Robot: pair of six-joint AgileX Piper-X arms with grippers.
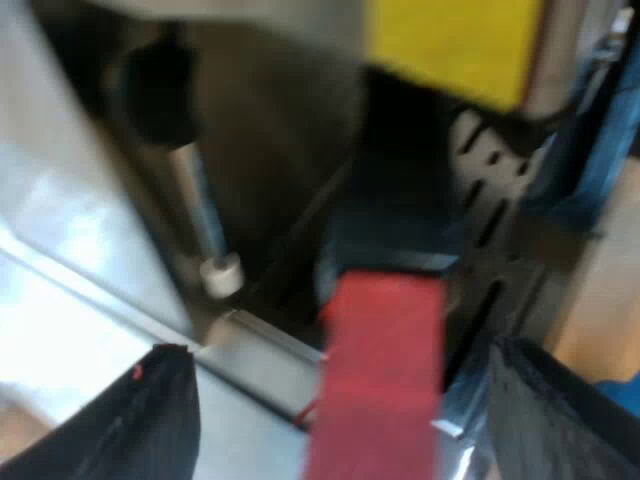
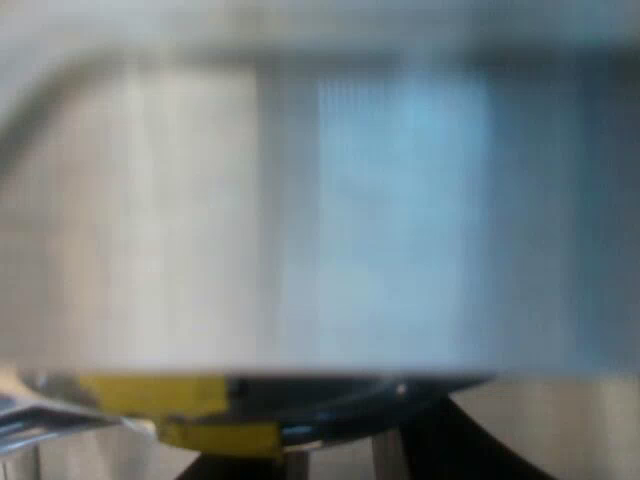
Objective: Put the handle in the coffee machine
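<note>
The left hand (image 1: pixel 345 425) is standing wide, its two black fingers (image 1: pixel 130 420) reaching out to either side of the one handle (image 1: pixel 395 225). The handle's red end (image 1: pixel 380 380) is lying between them, touching neither and leaving open room on both sides. Just beyond the red end, the dark stretch of the handle is running away from the hand toward the front of the espresso machine (image 1: pixel 270 120), and it is passing under one yellow label (image 1: pixel 450 40). Whether it is locked in there I cannot tell. Beneath the handle, one slotted tray (image 1: pixel 490 205) is lying with its metal edge near the fingertips. Farther off beside the handle, one steam wand (image 1: pixel 195 200) is hanging down from one black knob (image 1: pixel 155 90), well apart from the hand. The right hand (image 2: pixel 340 462) is pressing up close to a broad metal face of the machine (image 2: pixel 320 220). I cannot tell whether this hand is wide or narrow.
</note>
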